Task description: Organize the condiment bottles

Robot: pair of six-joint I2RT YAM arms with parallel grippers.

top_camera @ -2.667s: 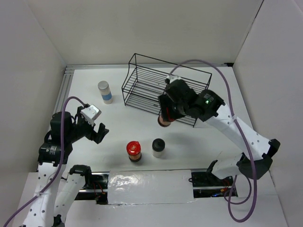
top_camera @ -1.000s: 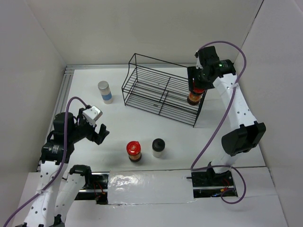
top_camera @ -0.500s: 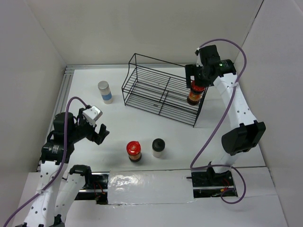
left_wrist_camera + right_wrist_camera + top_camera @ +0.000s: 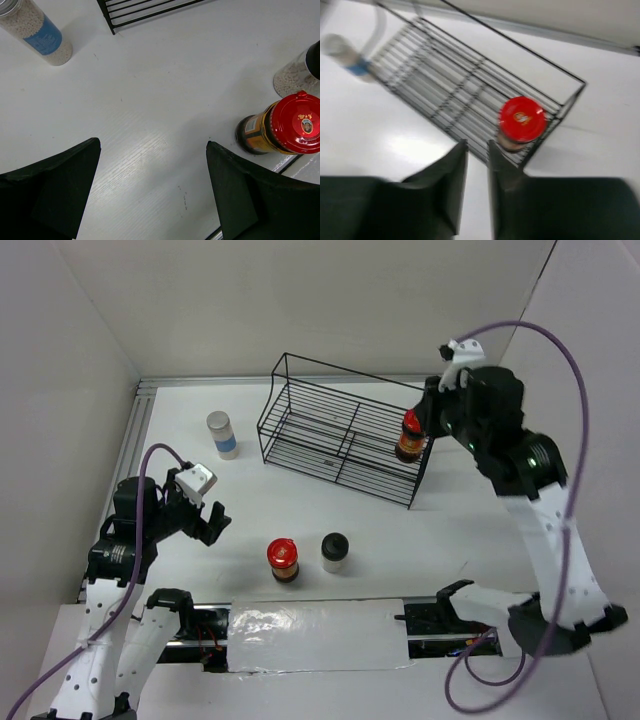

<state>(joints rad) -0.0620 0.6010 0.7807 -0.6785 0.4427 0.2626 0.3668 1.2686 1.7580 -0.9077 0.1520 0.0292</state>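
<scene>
One red-lidded jar (image 4: 410,435) stands upright in the right end of the black wire rack (image 4: 330,430); the right wrist view shows it (image 4: 522,120) free inside the rack (image 4: 445,85). My right gripper (image 4: 430,418) hangs above and beside it, its jaws (image 4: 477,145) a narrow gap apart with nothing between them. A second red-lidded jar (image 4: 283,558) (image 4: 287,125) and a black-capped whitish jar (image 4: 334,551) (image 4: 297,75) stand near the front edge. The blue-labelled jar (image 4: 221,433) (image 4: 40,32) stands at the back left. My left gripper (image 4: 212,520) (image 4: 152,145) is wide open over bare table.
White walls close in the table on the left, back and right. A metal rail (image 4: 140,420) runs along the left edge. The rack's left and middle sections hold nothing.
My right gripper let go of the red-lidded jar in the rack, lifted off it and drew back to the right; its jaws widened, then narrowed. The left arm has not moved.
</scene>
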